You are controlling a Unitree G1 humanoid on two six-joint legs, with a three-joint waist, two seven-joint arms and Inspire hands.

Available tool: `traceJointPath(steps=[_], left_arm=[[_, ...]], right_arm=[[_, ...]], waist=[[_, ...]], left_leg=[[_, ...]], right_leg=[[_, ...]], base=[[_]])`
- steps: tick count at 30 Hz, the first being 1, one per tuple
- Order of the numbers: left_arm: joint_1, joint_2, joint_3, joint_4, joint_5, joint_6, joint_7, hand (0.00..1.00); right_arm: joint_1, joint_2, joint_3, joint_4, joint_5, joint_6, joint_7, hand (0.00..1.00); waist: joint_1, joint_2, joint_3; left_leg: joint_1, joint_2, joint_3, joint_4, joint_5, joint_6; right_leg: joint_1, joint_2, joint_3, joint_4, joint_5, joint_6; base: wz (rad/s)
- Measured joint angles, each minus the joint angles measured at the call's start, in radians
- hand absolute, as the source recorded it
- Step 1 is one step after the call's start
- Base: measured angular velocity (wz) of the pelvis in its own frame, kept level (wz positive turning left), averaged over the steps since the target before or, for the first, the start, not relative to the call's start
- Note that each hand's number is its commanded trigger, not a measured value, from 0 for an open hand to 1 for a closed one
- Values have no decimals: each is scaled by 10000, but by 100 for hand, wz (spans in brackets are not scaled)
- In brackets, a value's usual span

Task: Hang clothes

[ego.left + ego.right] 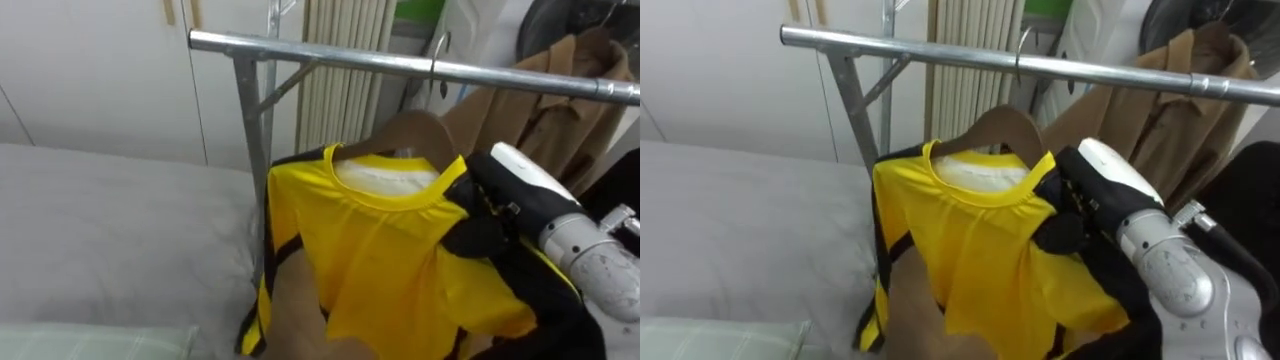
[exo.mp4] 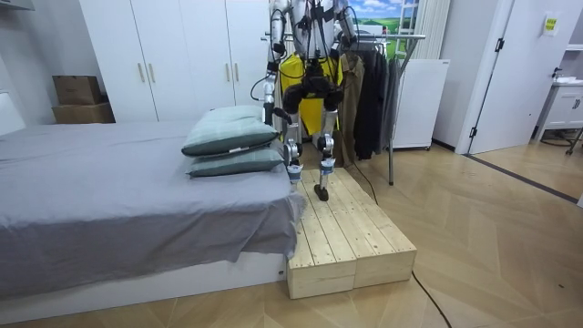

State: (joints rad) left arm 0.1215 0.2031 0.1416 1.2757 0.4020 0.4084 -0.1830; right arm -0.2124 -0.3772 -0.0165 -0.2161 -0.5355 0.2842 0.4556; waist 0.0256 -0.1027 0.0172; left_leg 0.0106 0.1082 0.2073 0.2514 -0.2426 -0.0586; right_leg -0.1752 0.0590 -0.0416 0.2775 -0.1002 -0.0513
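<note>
We see a metal rail (image 1: 400,68) carrying a wooden hanger (image 1: 415,132) with a yellow shirt (image 1: 390,250) and, further right, a tan coat (image 1: 555,110); left of the rail, a bed (image 2: 109,200) bears two pillows (image 2: 228,132).

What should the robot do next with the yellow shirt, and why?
Probably loosen the right hand and ease it away. The hook of the wooden hanger already looks to be over the metal rail. The yellow shirt hangs from it beside the brown coat, while the hand's fingers curl round the shirt's shoulder. If the hook is not seated, lower it first.
</note>
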Motion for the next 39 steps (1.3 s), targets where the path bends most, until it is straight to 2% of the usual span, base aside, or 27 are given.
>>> traceJointPath(steps=[4, 12, 15, 20, 23, 24, 30, 34, 39], left_arm=[[46, -36, -103, -25, 0, -85, 140, 0], [97, -46, -156, -29, 23, -233, 136, 0], [128, -43, 14, -26, 27, -332, 117, 0], [243, -25, 33, -27, 22, -637, 105, 0], [242, 35, 17, -27, 13, -741, 12, 0], [245, 61, 15, -27, 22, -808, 10, 0], [248, 106, -48, -66, 21, -834, 13, 0], [248, 159, -272, -87, 20, -903, 13, 0], [247, 186, -288, -285, 20, -1008, 13, 0]], right_arm=[[-8, -2, -112, 0, 193, -38, -2, 100], [-7, -67, -312, -24, 815, -68, 83, 100], [-13, -89, -476, -38, 783, -69, 427, 100], [-35, -294, -547, -20, 1078, -151, 714, 100], [-64, -488, -546, 4, 1079, -364, 720, 100], [-84, -564, -546, 66, 1083, -455, 720, 100], [-374, -572, -533, 926, 1557, -464, 719, 100], [-539, -593, -516, 1299, 2340, -486, 716, 100], [-920, -787, -408, 1817, 2990, -656, 918, 100]], waist=[[-6, -130, -35], [41, -199, -41], [87, -196, -41], [81, -200, -39], [80, -222, -35], [86, -267, -24], [138, -476, -18], [173, -493, -21], [375, -416, 33]], left_leg=[[67, -42, -11, -116, 0, 1], [180, -90, 14, -128, -9, 10], [173, -83, 13, -125, -8, 10], [146, -75, -51, -131, -6, 12], [99, -93, -144, -128, -5, 14], [94, -106, -180, -136, 4, 25], [99, -139, -198, -128, 27, 57], [94, -143, -302, -121, 28, 61], [94, -140, -517, -125, 29, 60]], right_leg=[[55, -12, -15, -147, 63, 84], [183, -1, 87, -203, 147, 116], [185, 1, 71, -173, 168, 88], [194, -49, -128, -190, 203, 78], [189, -60, -142, -201, 182, 100], [189, -70, -141, -201, 173, 110], [251, -91, -131, -360, 188, 119], [346, -108, -249, -415, 231, 145], [447, -154, -496, -430, 192, 158]], base=[[3], [-2], [0], [4], [8], [6], [1], [7], [13]])
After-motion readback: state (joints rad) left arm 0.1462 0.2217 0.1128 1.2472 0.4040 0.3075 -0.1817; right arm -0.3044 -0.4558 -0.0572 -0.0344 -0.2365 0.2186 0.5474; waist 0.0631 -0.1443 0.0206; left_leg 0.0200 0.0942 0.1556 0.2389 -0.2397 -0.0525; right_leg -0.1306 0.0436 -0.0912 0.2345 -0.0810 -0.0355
